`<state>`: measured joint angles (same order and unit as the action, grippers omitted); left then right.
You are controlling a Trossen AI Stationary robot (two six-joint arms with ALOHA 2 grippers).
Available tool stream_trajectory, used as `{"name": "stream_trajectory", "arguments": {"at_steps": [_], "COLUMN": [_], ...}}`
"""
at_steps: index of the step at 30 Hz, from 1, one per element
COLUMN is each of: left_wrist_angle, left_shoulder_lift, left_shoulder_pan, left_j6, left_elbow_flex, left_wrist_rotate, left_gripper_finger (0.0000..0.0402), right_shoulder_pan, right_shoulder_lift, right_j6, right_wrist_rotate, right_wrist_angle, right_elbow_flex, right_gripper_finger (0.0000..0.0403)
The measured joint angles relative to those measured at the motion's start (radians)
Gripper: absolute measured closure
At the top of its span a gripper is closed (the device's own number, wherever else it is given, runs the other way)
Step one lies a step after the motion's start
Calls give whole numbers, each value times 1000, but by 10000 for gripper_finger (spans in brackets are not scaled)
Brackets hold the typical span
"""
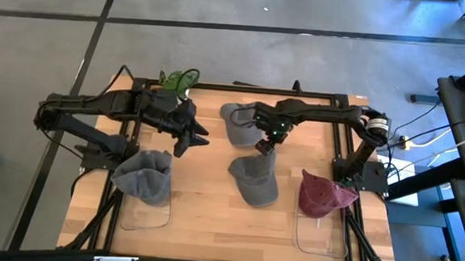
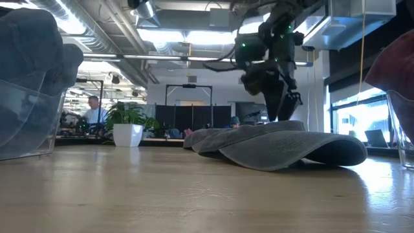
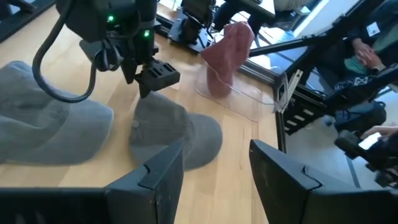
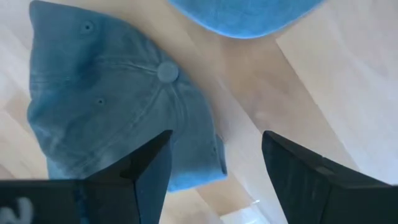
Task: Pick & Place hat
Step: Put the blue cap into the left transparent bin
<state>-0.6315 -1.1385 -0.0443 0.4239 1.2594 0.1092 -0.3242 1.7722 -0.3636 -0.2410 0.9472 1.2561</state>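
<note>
A grey cap lies flat mid-table, crown up; it also shows in the low view, the left wrist view and the right wrist view. A second grey cap lies behind it toward the far edge. My right gripper hangs open just above the first cap's far part, fingers pointing down, touching nothing. My left gripper is open, raised to the left of both caps and facing them.
A clear bin at the near left holds another grey cap. A clear bin at the near right holds a maroon cap. A green object sits at the far-left edge. Bare wood lies along the near edge between the bins.
</note>
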Motion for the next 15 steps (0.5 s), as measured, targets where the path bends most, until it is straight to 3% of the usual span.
{"name": "stream_trajectory", "arguments": {"at_steps": [6, 15], "left_wrist_angle": [0, 0], "left_shoulder_lift": [0, 0], "left_shoulder_pan": [1, 1], "left_j6": [-1, 6], "left_elbow_flex": [0, 0], "left_wrist_rotate": [37, 40], "left_gripper_finger": [225, 226], "right_shoulder_pan": [-15, -13], "right_shoulder_lift": [0, 0], "right_j6": [3, 2], "right_wrist_rotate": [-128, -210], "right_wrist_angle": [-121, -152], "right_elbow_flex": [-98, -189], "right_gripper_finger": [157, 167]}}
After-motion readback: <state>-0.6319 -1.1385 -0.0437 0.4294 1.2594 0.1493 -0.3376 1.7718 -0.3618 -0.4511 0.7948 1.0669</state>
